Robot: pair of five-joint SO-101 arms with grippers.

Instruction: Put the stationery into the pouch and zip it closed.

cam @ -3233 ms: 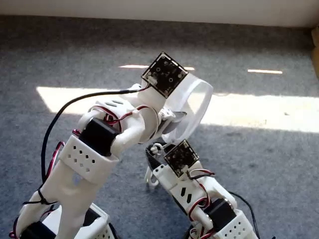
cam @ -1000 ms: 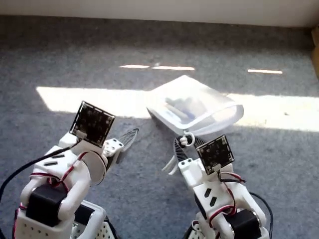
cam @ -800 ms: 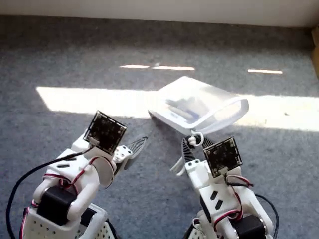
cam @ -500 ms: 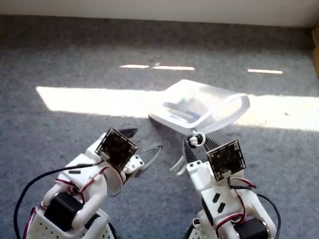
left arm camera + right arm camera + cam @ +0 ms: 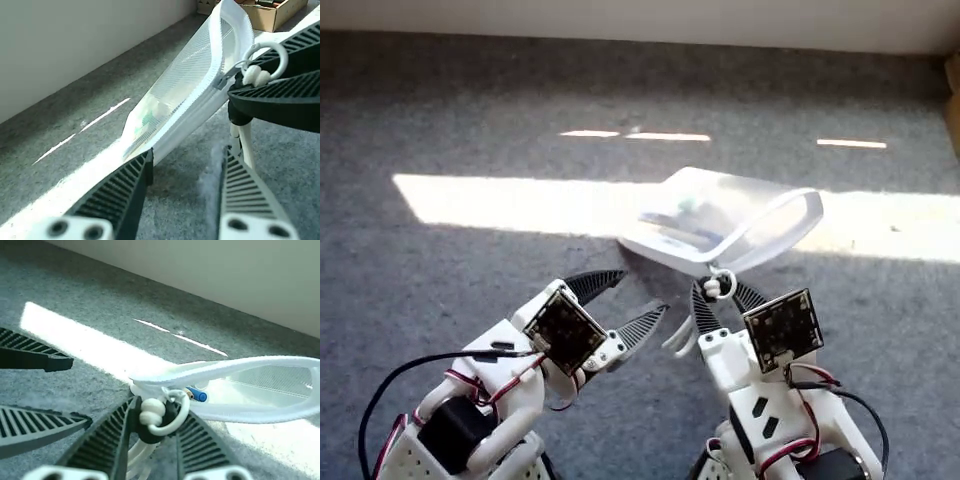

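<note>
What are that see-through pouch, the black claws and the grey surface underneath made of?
The pouch looks like soft, matt, translucent plastic with a fine woven grid; its contents show faintly through it. The fingers of the left gripper look like hard black plastic with ribbed faces. The zipper pull in the right gripper seems to be a white plastic ring. The carpet looks short-piled and fuzzy.

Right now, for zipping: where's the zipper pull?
High view, centre: the zipper pull is clamped in the right gripper at the near corner of the pouch.
</note>
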